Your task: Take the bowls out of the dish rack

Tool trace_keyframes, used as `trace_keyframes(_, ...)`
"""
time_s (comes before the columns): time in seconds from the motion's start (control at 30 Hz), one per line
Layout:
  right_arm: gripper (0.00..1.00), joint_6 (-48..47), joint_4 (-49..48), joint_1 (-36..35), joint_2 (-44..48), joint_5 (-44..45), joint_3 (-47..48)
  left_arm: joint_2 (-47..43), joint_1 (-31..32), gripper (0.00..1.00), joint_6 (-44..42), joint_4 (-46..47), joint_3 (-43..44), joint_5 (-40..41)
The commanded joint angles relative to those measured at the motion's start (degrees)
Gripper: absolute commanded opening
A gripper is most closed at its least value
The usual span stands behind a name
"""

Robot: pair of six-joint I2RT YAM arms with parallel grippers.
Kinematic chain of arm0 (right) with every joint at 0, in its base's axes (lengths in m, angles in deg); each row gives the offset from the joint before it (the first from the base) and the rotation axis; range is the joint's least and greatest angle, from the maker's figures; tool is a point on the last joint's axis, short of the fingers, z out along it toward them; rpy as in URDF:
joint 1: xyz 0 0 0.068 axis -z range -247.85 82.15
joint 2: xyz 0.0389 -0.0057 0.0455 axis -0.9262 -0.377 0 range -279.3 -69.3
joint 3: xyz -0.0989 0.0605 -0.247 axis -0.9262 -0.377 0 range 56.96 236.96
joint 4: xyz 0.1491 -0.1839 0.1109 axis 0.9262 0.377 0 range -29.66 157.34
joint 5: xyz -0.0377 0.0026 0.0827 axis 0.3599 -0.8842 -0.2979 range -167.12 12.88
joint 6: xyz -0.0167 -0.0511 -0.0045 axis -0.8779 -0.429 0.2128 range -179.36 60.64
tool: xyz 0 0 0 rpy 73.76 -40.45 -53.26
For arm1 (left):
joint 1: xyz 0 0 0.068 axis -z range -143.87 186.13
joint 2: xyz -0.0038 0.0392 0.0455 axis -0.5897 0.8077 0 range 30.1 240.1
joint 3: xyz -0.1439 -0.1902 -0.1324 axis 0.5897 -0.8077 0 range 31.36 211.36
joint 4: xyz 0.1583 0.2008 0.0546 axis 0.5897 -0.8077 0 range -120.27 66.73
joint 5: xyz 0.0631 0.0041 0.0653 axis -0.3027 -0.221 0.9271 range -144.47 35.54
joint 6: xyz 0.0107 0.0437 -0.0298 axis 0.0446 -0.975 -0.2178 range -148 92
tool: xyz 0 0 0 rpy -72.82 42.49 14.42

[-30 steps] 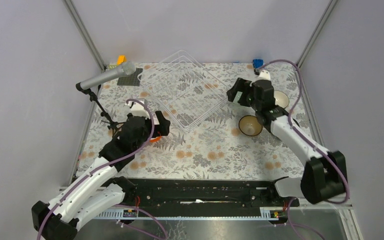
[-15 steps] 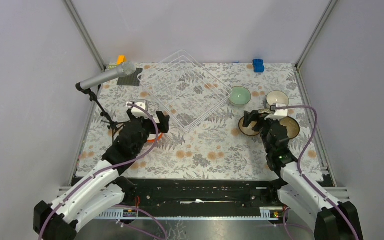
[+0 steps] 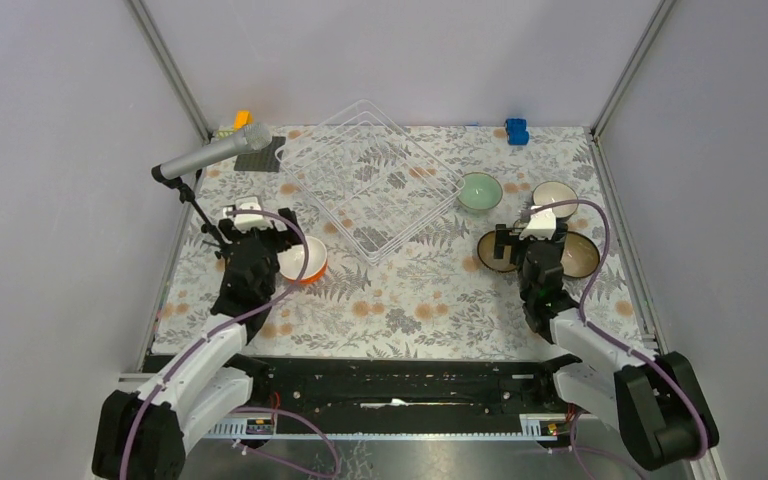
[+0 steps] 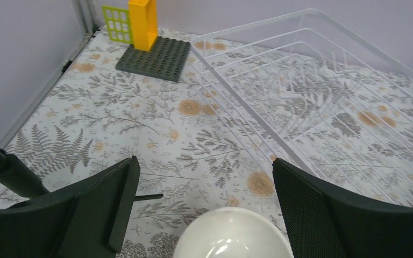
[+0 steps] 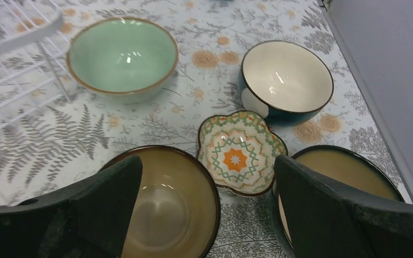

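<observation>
The white wire dish rack point(image 3: 370, 180) point(image 4: 312, 97) stands with no bowls in it at the back middle. An orange bowl with a white inside point(image 3: 305, 260) point(image 4: 231, 236) sits on the table left of the rack. My left gripper point(image 3: 265, 238) point(image 4: 204, 172) hangs open just above and beside it, holding nothing. On the right sit a mint green bowl point(image 3: 480, 190) point(image 5: 121, 54), a dark teal bowl point(image 3: 555, 197) point(image 5: 286, 78) and two brown bowls point(image 5: 172, 204) point(image 5: 344, 174). My right gripper point(image 3: 530, 238) point(image 5: 207, 166) is open above the gap between the brown ones.
A small flower-shaped patterned dish point(image 5: 241, 153) lies between the brown bowls. A microphone on a black stand point(image 3: 215, 155) point(image 4: 5, 166) rises at the left. A dark grey brick mat with a yellow block point(image 4: 156, 51) sits at the back left, a blue block point(image 3: 516, 130) at the back right.
My right arm has pulled back from over the mint green bowl to the brown bowls. My left gripper has drawn left off the orange bowl, which now shows uncovered.
</observation>
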Motion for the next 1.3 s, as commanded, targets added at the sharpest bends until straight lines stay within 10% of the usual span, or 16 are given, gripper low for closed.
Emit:
trace_keyframes(0.0, 1.00, -0.5, -9.6, 3.4, -4.5, -0.1, -1.3, 3.4, -3.8, 0.99, -0.4, 8.0, -0.5, -2.2)
trace_keyframes(0.63, 1.00, 4.3, -44.5, 11.3, -31.9, -1.1, -6.1, 17.5, -17.4, 0.99, -3.7, 29.1, -8.7, -12.9)
trace_keyframes(1.27, 1.00, 4.0, -35.9, 12.8, -30.7, -7.8, -2.7, 35.3, -17.7, 0.99, -3.1, 49.3, -10.9, -18.3)
